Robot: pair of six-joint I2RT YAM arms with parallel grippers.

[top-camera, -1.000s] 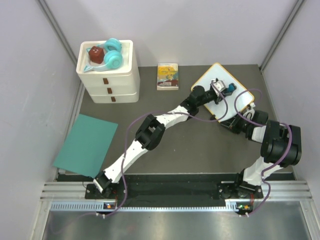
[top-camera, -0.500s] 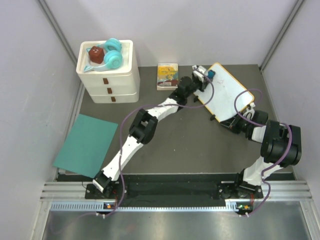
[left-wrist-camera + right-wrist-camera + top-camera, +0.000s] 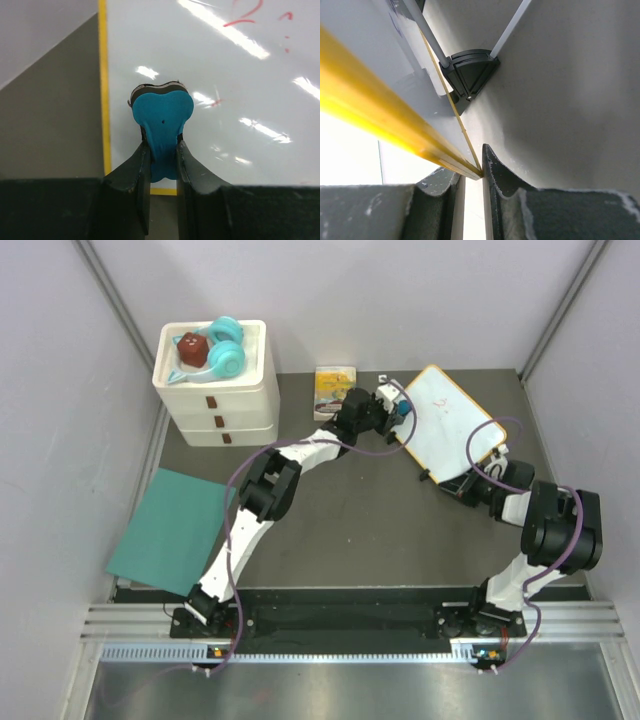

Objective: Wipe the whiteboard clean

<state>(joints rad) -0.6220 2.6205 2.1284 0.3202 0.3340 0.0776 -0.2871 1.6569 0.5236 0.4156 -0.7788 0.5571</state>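
Note:
The whiteboard [image 3: 452, 425] lies at the back right, white with a yellow frame [image 3: 103, 75]. Faint red marks [image 3: 245, 15] remain on it in the left wrist view. My left gripper [image 3: 393, 406] is shut on a blue eraser [image 3: 163, 114] at the board's left edge, near a corner. The eraser also shows from above [image 3: 401, 408]. My right gripper [image 3: 466, 483] is shut on the board's near edge. In the right wrist view its jaws [image 3: 470, 175] pinch the yellow frame [image 3: 370, 110], with a black foot [image 3: 470, 70] beyond.
A white drawer unit [image 3: 215, 390] stands at the back left with teal headphones [image 3: 226, 350] and a dark red object [image 3: 190, 348] on top. A small yellow picture book [image 3: 335, 392] lies left of my left gripper. A teal sheet [image 3: 172, 528] lies at the left.
My left gripper has swept left with the eraser, from the middle of the whiteboard to its left edge. The right arm has not moved.

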